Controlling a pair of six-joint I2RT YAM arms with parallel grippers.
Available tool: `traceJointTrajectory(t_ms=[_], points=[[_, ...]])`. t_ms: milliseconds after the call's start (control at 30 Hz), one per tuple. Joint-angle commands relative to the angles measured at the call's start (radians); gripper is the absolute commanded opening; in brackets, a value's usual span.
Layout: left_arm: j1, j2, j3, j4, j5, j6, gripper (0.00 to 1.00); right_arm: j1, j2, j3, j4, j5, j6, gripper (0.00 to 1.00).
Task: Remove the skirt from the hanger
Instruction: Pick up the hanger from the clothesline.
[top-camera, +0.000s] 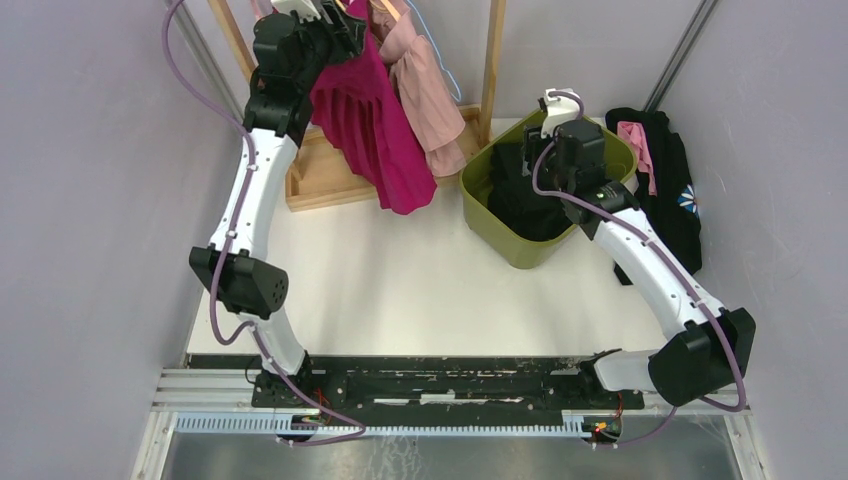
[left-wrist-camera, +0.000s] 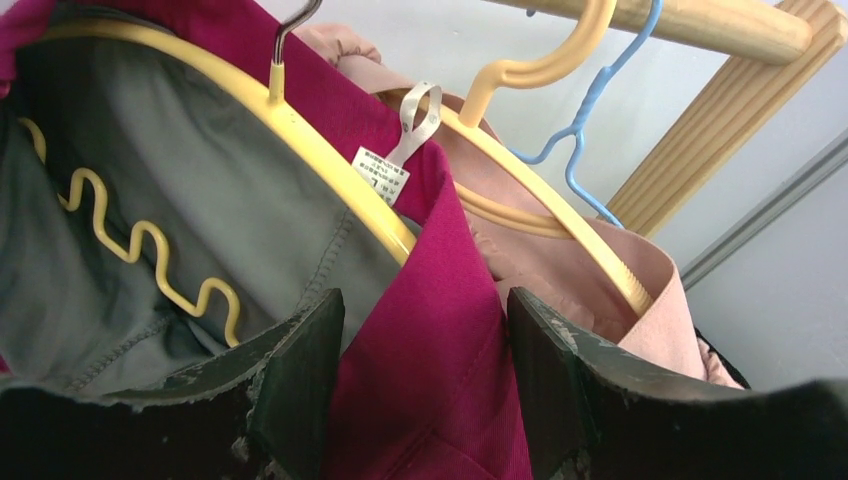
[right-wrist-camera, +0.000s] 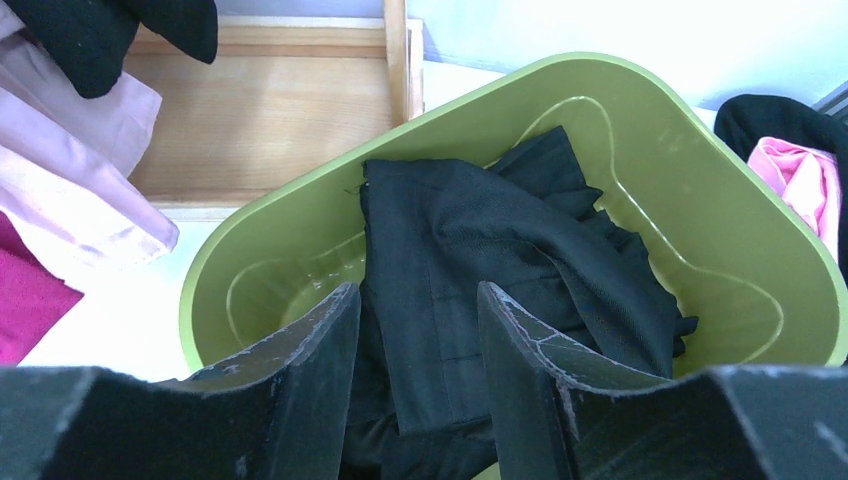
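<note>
Up at the rack (left-wrist-camera: 700, 130), I have my left hand (left-wrist-camera: 425, 310) spread astride the waistband of the magenta skirt (left-wrist-camera: 455, 400), which hangs on its yellow hanger (left-wrist-camera: 330, 165). My right hand (right-wrist-camera: 418, 300) hovers spread over black cloth (right-wrist-camera: 520, 230) in the green bin (right-wrist-camera: 700, 200).

1. The only printed item I can find is a small white care label (left-wrist-camera: 380, 172), hanging on a pale loop at the waistband of the magenta skirt (left-wrist-camera: 440, 330). Its dark print is too small for me to read.
2. The black garment (top-camera: 668, 190) beside the bin carries a blue-and-white graphic, with no letters I can make out.
</note>
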Motion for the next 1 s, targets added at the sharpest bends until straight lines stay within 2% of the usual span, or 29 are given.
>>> traceJointTrajectory(t_ms=[0, 200, 400, 700, 967], points=[[-0.013, 0.024, 0.087, -0.012, -0.05, 0.051, 0.67, 0.0, -0.038, -0.005, 0.063, 0.023, -0.011, 0.53], [-0.034, 0.08, 0.147, -0.104, -0.123, 0.133, 0.67, 0.001, -0.045, -0.013, 0.074, 0.018, -0.006, 0.53], [-0.039, 0.139, 0.258, -0.286, -0.242, 0.201, 0.67, 0.002, -0.064, -0.035, 0.09, 0.026, -0.006, 0.53], [-0.039, 0.02, 0.171, -0.34, -0.419, 0.27, 0.68, 0.002, -0.069, -0.062, 0.114, 0.019, 0.007, 0.53], [-0.04, -0.023, 0.189, -0.346, -0.437, 0.303, 0.69, 0.0, -0.075, -0.07, 0.121, 0.013, 0.011, 0.53]])
